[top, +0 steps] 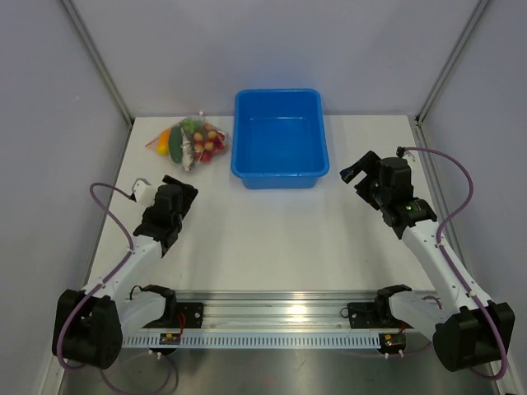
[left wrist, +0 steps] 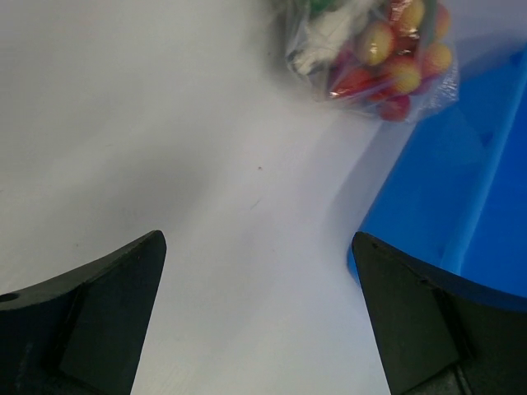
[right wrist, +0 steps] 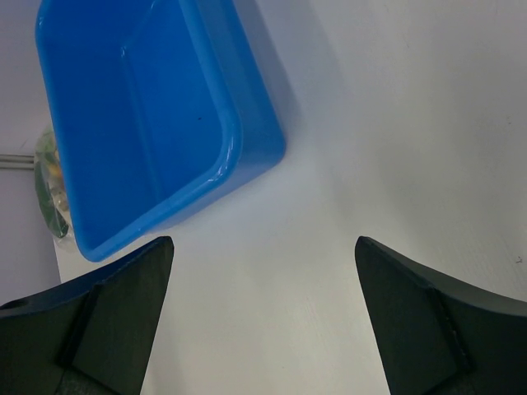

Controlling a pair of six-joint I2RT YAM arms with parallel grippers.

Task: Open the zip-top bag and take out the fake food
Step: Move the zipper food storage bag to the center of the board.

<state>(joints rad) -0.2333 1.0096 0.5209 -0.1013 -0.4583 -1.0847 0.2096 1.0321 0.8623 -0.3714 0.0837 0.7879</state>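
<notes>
The clear zip-top bag lies at the back left of the table, left of the blue tub, with the fake food inside: red and yellow balls, green pieces, an orange pepper. The left wrist view shows the bag's corner at the top with the balls. My left gripper hovers in front of the bag, open, nothing between its fingers. My right gripper hangs right of the tub, open and empty. A sliver of the bag peeks past the tub in the right wrist view.
A blue tub stands at the back centre, empty inside; it also shows as a blue wall and as a basin in the wrist views. Grey walls and metal posts close in the table.
</notes>
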